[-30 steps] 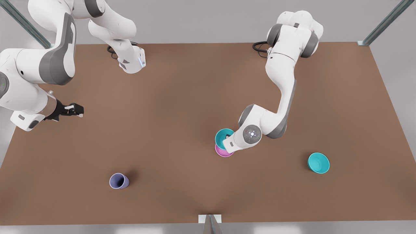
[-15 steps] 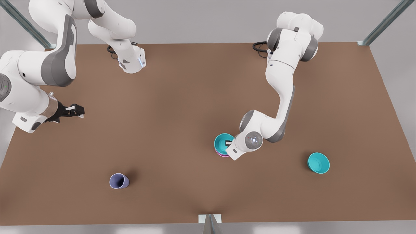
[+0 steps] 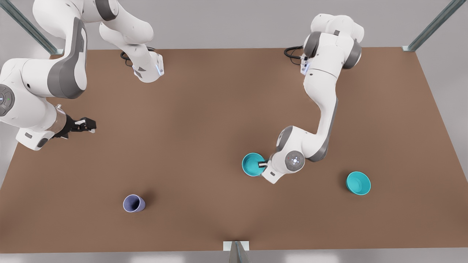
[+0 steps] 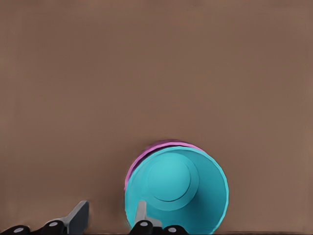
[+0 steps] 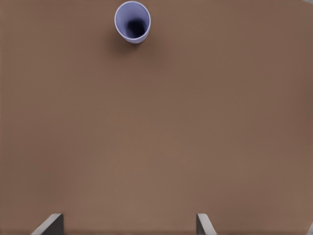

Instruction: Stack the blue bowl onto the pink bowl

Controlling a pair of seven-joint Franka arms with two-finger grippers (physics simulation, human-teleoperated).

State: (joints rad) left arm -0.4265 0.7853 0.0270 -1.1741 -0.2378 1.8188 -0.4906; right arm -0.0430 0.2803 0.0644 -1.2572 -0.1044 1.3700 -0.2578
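The blue bowl (image 3: 251,164) (image 4: 186,196) sits nested in the pink bowl (image 4: 146,154), of which a thin rim peeks out in the left wrist view. My left gripper (image 3: 262,165) (image 4: 110,220), on the arm at the front view's right, is open and straddles the blue bowl's near wall. One finger (image 4: 141,215) is inside the bowl, the other (image 4: 78,217) outside and apart from it. My right gripper (image 3: 89,126) (image 5: 128,225) waits open over the table at the front view's left.
A second teal bowl (image 3: 358,183) stands alone at the front view's right. A lavender cup (image 3: 134,203) (image 5: 132,21) stands near the front-left. Bare brown table (image 3: 204,109) lies between the two arms.
The left gripper brought the blue bowl down over the pink bowl until the pink one is covered in the front view. The arm's wrist shifted toward the front view's right. The right arm barely moved.
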